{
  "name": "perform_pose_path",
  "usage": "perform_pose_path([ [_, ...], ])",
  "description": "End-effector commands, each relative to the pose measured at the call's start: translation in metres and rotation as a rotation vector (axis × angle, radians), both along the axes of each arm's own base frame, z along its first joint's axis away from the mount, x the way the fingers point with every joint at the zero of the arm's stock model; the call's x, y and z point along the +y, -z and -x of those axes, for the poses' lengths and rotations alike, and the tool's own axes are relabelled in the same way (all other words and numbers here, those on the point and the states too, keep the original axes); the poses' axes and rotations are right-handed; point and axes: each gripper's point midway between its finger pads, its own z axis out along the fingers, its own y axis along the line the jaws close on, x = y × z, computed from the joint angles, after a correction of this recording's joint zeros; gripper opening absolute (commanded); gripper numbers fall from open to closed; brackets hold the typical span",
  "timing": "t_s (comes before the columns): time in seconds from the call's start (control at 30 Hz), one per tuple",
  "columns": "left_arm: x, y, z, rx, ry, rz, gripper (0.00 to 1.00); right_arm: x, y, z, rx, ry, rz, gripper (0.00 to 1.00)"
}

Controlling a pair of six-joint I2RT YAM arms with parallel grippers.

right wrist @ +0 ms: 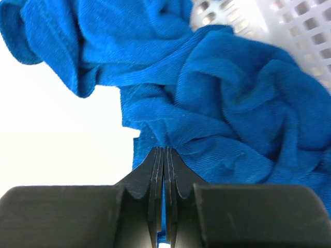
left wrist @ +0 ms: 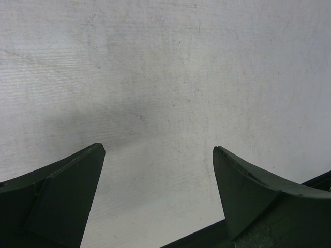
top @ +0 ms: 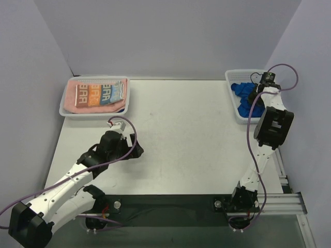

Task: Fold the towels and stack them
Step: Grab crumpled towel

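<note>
Top view, stock: you have the blue towel [top: 239, 91] bunched in the right basket [top: 231, 77] at the far right. The lettered towel [top: 101, 93] lies folded on the pink towel [top: 71, 86] in the left basket [top: 66, 109] at the far left.
Top view, claws: your right claw [top: 257, 96] reaches down into the right basket onto the blue towel. Your left claw [top: 135, 149] hangs over the bare table [top: 186, 134], well apart from every towel.
Left wrist view: fingers [left wrist: 62, 196] spread wide, nothing between them, only table below.
Right wrist view, grip: jaws pressed together on nothing, tips just over the blue towel. The cloth is heaped ahead and to the right, against the mesh wall.
Right wrist view, hazard: with a shallow pinch you may lose the cloth on the lift. Terry loops could also snag the mesh and drag the basket along.
Hazard, later: a crumpled towel lifted by one fold would likely hang twisted, and you may struggle to spread it flat for folding.
</note>
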Motion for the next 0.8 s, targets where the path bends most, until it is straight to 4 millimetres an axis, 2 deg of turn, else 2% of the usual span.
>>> perform_pose_path([
  [0.0, -0.002, -0.009, 0.000, -0.034, 0.001, 0.027, 0.97, 0.009, -0.011, 0.007, 0.005, -0.026, -0.017, 0.00],
  [0.03, -0.001, -0.011, 0.001, -0.042, 0.004, 0.032, 0.98, 0.002, -0.011, 0.009, 0.014, -0.007, 0.010, 0.02],
  [0.07, -0.001, -0.011, 0.002, -0.042, 0.004, 0.032, 0.98, 0.001, -0.011, 0.009, 0.016, 0.006, 0.020, 0.08],
  [0.1, 0.000, -0.010, 0.003, -0.041, 0.005, 0.033, 0.98, -0.004, -0.011, 0.011, 0.021, 0.024, 0.038, 0.26],
  [0.2, 0.000, -0.013, 0.004, -0.045, 0.009, 0.032, 0.97, -0.015, -0.011, 0.013, 0.025, 0.103, 0.057, 0.65],
  [0.27, 0.001, -0.011, 0.006, -0.035, 0.011, 0.024, 0.97, -0.014, -0.006, 0.011, 0.023, 0.151, 0.022, 0.73],
  [0.33, 0.000, -0.012, 0.006, -0.027, 0.013, 0.023, 0.98, -0.012, 0.001, 0.007, 0.019, 0.167, -0.014, 0.74],
  [0.53, 0.000, -0.013, 0.004, -0.012, 0.008, 0.015, 0.98, 0.002, 0.026, -0.004, 0.029, 0.181, -0.124, 0.72],
  [0.63, 0.000, -0.012, 0.004, -0.007, 0.003, 0.012, 0.98, 0.010, 0.042, -0.005, 0.049, 0.181, -0.174, 0.61],
  [0.73, -0.001, -0.011, 0.003, -0.002, 0.001, 0.009, 0.97, 0.014, 0.049, -0.006, 0.054, 0.177, -0.198, 0.27],
  [0.77, -0.001, -0.012, 0.002, -0.003, -0.001, 0.010, 0.97, 0.014, 0.048, -0.006, 0.053, 0.170, -0.197, 0.09],
])
